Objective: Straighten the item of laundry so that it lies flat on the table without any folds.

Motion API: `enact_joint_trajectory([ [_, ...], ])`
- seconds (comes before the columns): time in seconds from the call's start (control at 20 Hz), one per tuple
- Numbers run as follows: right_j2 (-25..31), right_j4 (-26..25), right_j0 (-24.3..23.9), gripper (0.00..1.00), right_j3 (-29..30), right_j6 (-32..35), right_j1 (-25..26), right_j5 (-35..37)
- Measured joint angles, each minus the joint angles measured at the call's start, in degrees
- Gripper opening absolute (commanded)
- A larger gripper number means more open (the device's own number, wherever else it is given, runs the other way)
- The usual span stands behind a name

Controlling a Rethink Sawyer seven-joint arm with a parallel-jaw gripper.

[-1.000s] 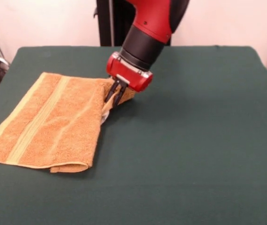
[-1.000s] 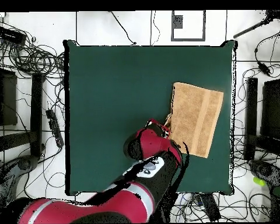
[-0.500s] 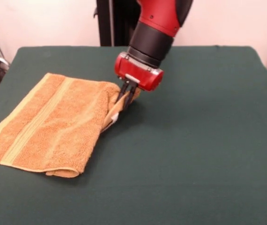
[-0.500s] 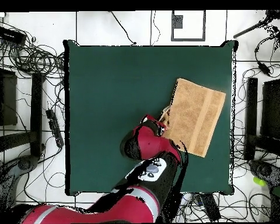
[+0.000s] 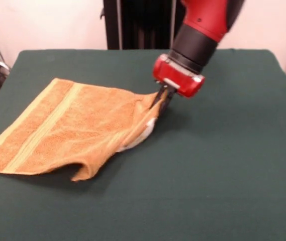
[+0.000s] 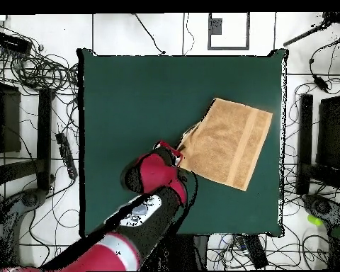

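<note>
My claw is clenched on the towel corner, mid-worktop, the rest draped left. Risk: the under layer stays tucked, or terry slips out if I pull too hard.

The table lies bare across its whole right half in the front view, and along the front edge. The towel covers the left part, one corner raised and clamped in the gripper near the middle. The arm slants in above the table's robot side.
</note>
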Motion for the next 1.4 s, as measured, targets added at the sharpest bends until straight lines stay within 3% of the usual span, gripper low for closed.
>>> enact_joint_trajectory([
  [0.3, -2.63, 5.54, 6.14, 0.0, -2.08, 0.0, 3.6, 7.1],
  [0.7, -5.41, 9.43, 9.31, 0.0, -4.19, 0.0, 7.64, 9.85],
  [0.75, -5.98, 10.97, 10.31, 1.0, -4.34, 0.0, 8.5, 9.92],
  [1.15, -6.51, 12.86, 11.26, 1.0, -4.36, 0.0, 9.18, 9.92],
  [1.4, -6.07, 12.85, 9.94, 1.0, -3.99, 0.0, 7.06, 9.93],
])
